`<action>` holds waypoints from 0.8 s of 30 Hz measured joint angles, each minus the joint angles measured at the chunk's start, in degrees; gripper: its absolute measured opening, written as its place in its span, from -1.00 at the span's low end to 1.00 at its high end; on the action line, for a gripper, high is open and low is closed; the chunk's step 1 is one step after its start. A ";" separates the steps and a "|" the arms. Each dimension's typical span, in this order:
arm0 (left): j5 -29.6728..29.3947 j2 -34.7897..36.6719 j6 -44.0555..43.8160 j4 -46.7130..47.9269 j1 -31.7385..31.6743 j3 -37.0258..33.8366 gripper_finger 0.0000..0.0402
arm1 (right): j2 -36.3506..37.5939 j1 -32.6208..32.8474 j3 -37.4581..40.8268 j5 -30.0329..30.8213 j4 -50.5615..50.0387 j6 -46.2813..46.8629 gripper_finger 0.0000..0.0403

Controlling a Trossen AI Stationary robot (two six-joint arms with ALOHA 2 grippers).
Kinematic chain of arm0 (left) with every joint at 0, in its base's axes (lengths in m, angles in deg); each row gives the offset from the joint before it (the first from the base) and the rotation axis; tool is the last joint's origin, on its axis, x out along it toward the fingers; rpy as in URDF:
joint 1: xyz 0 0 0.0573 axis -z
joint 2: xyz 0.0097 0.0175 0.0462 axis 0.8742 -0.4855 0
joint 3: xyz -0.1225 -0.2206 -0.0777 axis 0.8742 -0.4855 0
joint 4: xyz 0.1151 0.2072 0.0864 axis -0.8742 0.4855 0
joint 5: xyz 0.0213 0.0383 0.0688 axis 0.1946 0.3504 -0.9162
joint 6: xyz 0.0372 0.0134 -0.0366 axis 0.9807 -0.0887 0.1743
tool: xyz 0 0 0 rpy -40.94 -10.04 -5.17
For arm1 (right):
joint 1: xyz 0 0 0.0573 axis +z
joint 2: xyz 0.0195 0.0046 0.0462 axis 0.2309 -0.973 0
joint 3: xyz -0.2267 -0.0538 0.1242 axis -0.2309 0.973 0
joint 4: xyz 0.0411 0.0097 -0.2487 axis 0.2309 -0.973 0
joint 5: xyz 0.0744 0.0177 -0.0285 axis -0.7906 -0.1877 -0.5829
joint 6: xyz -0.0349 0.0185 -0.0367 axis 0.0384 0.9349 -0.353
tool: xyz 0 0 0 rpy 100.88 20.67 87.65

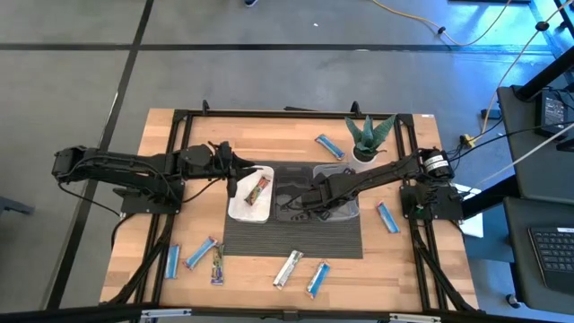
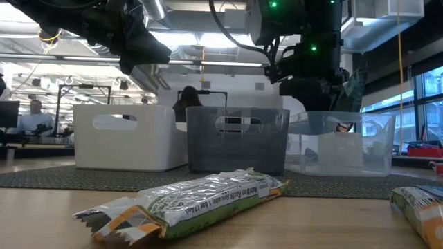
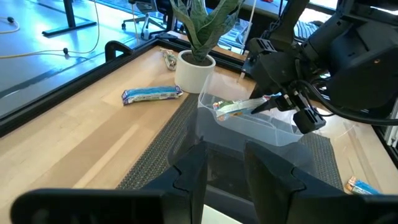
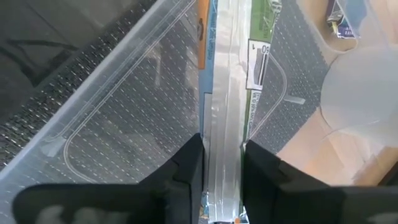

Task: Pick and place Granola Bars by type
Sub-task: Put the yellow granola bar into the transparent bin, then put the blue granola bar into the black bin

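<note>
My right gripper (image 4: 222, 168) is shut on a silver granola bar (image 4: 227, 74) with green and orange print, above the clear tray (image 4: 124, 81). The left wrist view shows that gripper (image 3: 277, 102) and the bar (image 3: 233, 109) over the clear tray (image 3: 249, 127). My left gripper (image 3: 224, 168) is only slightly open and hovers at the white tray's far left corner (image 1: 231, 175). A dark red bar (image 1: 258, 188) lies flat in the white tray (image 1: 242, 208). Several blue bars, one purple bar (image 1: 217, 266) and one silver bar (image 1: 287, 269) lie flat on the table. My right gripper pinches the silver bar between its two fingers at one end (image 4: 224, 143). The bar runs across the fingers and sticks out to one side of them. It is lifted clear, about level, above the clear tray's floor (image 3: 261, 134).
The black tray (image 1: 291, 184) stands between the white and the clear tray on a dark mat (image 1: 291, 238). A potted plant (image 1: 366, 144) stands behind the clear tray, with a blue bar (image 1: 329, 146) beside it. Another blue bar (image 1: 387, 216) lies right of the mat.
</note>
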 joint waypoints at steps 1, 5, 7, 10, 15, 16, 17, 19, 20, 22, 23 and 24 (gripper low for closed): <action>0.00 0.00 -0.04 0.00 0.01 0.00 -0.52 | 0.00 0.00 0.00 0.02 0.01 0.04 -0.56; 0.00 0.00 -0.10 0.00 0.00 0.00 -0.52 | 0.00 0.00 0.00 0.02 0.05 -0.17 -0.52; 0.00 0.00 -0.12 0.01 -0.01 0.00 -0.52 | 0.00 0.00 -0.02 0.02 0.09 -0.27 -0.45; 0.00 0.00 -0.09 0.00 0.01 0.00 -0.52 | 0.00 0.00 -0.02 0.02 0.07 -0.29 -0.31; 0.01 0.00 -0.10 0.01 -0.01 0.00 -0.52 | 0.11 0.58 -0.02 -0.94 -1.23 -6.20 -0.12; 0.00 0.00 -0.09 0.01 -0.01 0.00 -0.52 | 0.22 1.02 -0.04 0.34 -1.71 -8.59 -0.10; 0.02 0.00 0.00 0.01 0.00 0.00 -0.52 | 0.27 1.52 -0.08 1.38 -2.34 -11.54 -0.09; 0.02 0.00 0.03 0.01 -0.01 0.00 -0.52 | 0.31 2.55 -0.11 2.34 -4.78 -19.12 -0.07; 0.02 0.00 0.03 0.02 -0.01 0.00 -0.52 | 0.31 2.92 -0.11 2.20 -6.65 -22.94 -0.07; 0.13 0.00 0.03 0.04 -0.01 0.00 -0.52 | 0.31 3.60 -0.11 0.50 -9.82 -26.98 -0.08; 0.44 0.00 0.03 0.03 -0.01 0.00 -0.52 | 0.31 4.06 -0.11 -1.12 -10.48 -25.58 -0.08; 1.05 0.00 0.03 0.04 -0.01 0.00 -0.52 | 0.34 4.36 -0.10 -2.18 -10.44 -24.36 -0.09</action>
